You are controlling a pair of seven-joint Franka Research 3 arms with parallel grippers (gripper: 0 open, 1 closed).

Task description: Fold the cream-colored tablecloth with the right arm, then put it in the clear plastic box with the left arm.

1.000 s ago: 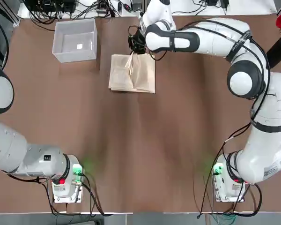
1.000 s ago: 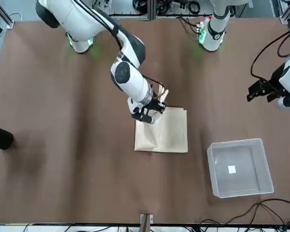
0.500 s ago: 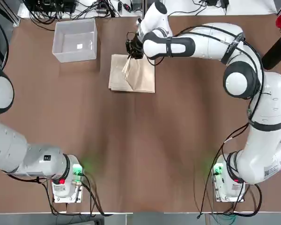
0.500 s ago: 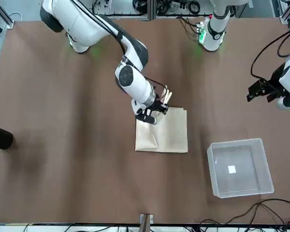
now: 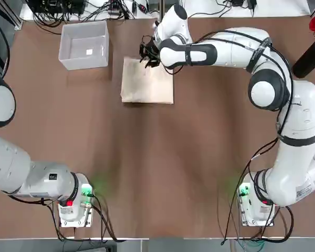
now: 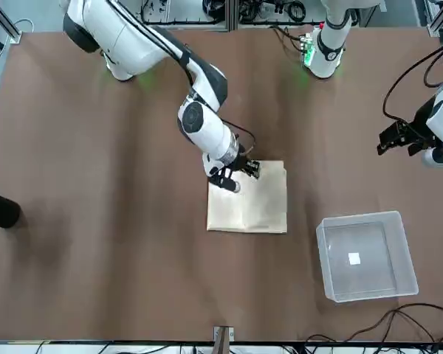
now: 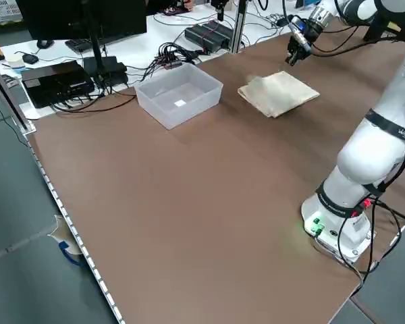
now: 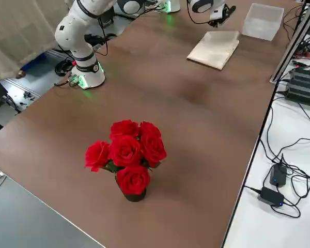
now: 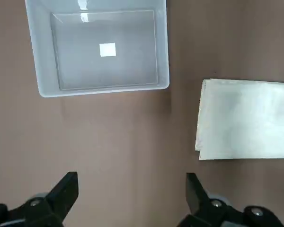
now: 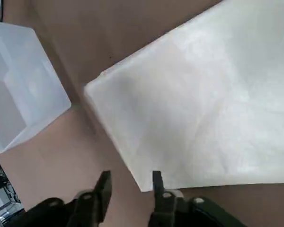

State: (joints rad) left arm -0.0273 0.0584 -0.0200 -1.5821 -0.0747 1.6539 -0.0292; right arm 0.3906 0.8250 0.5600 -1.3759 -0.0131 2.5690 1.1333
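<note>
The cream-colored tablecloth (image 5: 147, 80), a soft, faintly mottled fabric folded into a flat layered rectangle with crisp edges, lies on the matte brown table (image 5: 163, 157) in its far half, a little left of centre. It is nearly square; its slightly longer side runs left to right, and its edges lie almost parallel to the table's edges. Its layered open edges show along the left side.

The clear plastic box (image 5: 85, 44), a small square bin of thin translucent whitish plastic with a small white label (image 5: 89, 51) on its bottom, stands upright and open to the left of the cloth and slightly farther back, near it but not touching. Bare table lies between them.

The right arm (image 5: 273, 94), smooth white and grey rounded segments with black cables, reaches from the near right across to the cloth. Its right gripper (image 10: 130, 187) hovers well above it with the fingers a narrow gap apart; they hold nothing, and the cloth lies flat below them.

The left arm (image 5: 21, 173) is parked at the near left, its left gripper (image 9: 132, 191) raised above the table with fingers spread wide and empty, looking down on box and cloth.

A bunch of red roses (image 8: 126, 155) in a dark pot stands at the far right, well apart from the cloth. Black cables (image 5: 84, 8) lie beyond the table's far edge
</note>
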